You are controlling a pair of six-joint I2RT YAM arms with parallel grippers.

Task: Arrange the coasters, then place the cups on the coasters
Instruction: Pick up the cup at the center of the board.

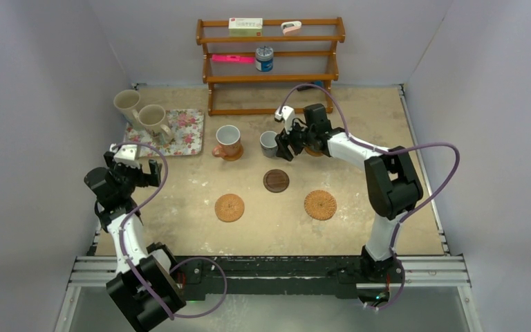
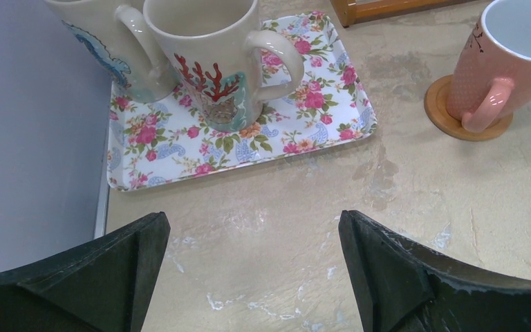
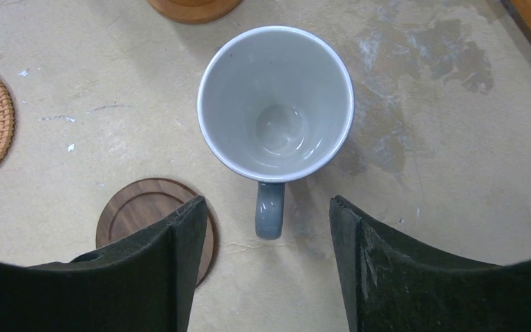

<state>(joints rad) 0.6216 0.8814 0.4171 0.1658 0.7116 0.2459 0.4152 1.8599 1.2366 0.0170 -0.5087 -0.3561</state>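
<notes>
Handle (image 3: 269, 214) of small grey-white ceramic mug (image 3: 276, 104) points 6 o'clock, straight btwn open right gripper (image 3: 266, 202) jaws, untouched; left gripper (image 2: 252, 216) open, well apart.

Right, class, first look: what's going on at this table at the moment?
Two robot arms are setting mugs on coasters. The right gripper is open over the small grey mug, straddling its handle without gripping. The left gripper hangs open near the floral tray, where two cream mugs stand. A pink mug already sits on a coaster; the dark wooden coaster and two woven coasters lie bare.
</notes>
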